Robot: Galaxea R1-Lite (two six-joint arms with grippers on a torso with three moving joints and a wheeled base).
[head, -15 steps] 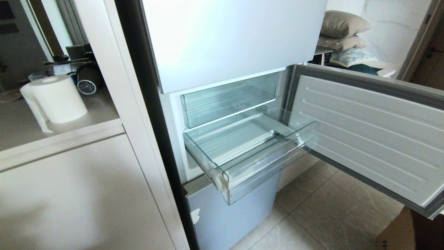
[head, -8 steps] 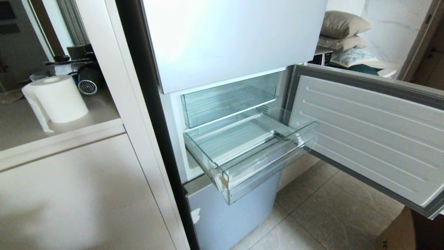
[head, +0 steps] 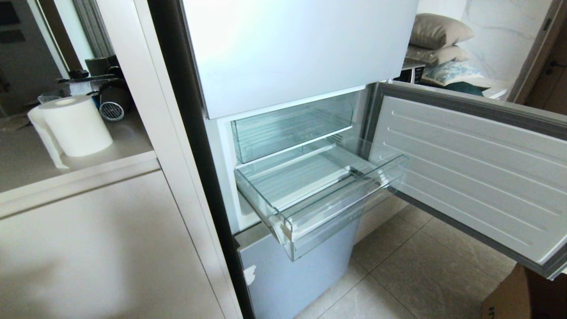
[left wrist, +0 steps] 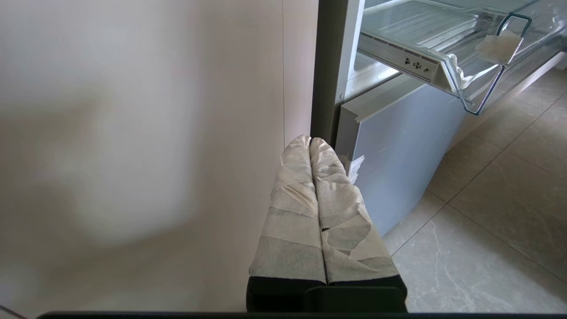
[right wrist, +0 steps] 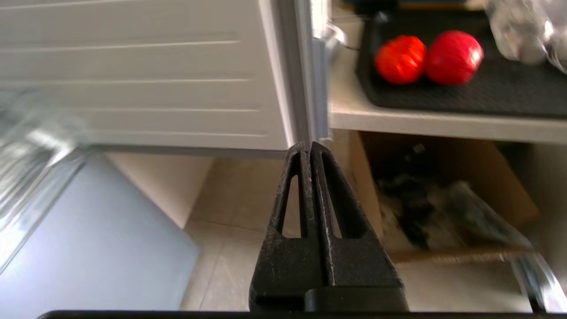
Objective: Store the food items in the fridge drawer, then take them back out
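Drawer pulled out empty, ready for loading. Tomato and apple wait on a bench beyond the fridge door. Both tools, left and right, are clenched, holding nothing.

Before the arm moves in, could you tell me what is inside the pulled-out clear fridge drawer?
The fridge drawer holds nothing visible; its ribbed clear floor shows through. The tomato and apple sit on a black mat outside. The drawer's rear lies hidden under the shelf above.
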